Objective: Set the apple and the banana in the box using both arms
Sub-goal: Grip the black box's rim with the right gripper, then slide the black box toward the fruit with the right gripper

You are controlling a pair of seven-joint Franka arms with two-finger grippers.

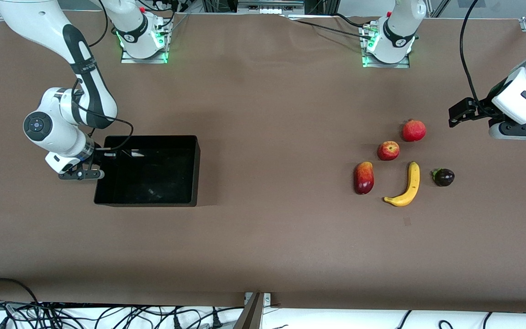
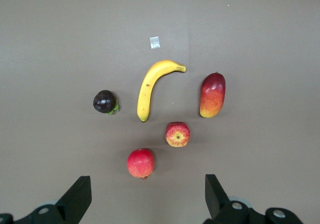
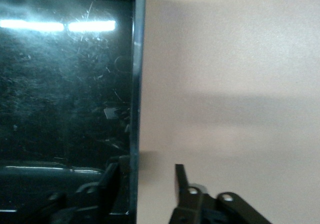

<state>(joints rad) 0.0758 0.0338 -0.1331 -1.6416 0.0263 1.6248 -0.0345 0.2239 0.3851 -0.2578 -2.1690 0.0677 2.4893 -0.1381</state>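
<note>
The apple, red with pale yellow streaks, lies on the table toward the left arm's end; it also shows in the left wrist view. The yellow banana lies beside it, nearer the front camera, and shows in the left wrist view. The black box stands toward the right arm's end and holds no fruit. My right gripper is open and straddles the box's end wall, one finger inside and one outside. My left gripper is open and empty over bare table beside the fruits.
A plain red round fruit with a crown tip lies farther from the front camera than the apple. An elongated red-yellow fruit and a small dark purple fruit flank the banana. Cables hang along the table's front edge.
</note>
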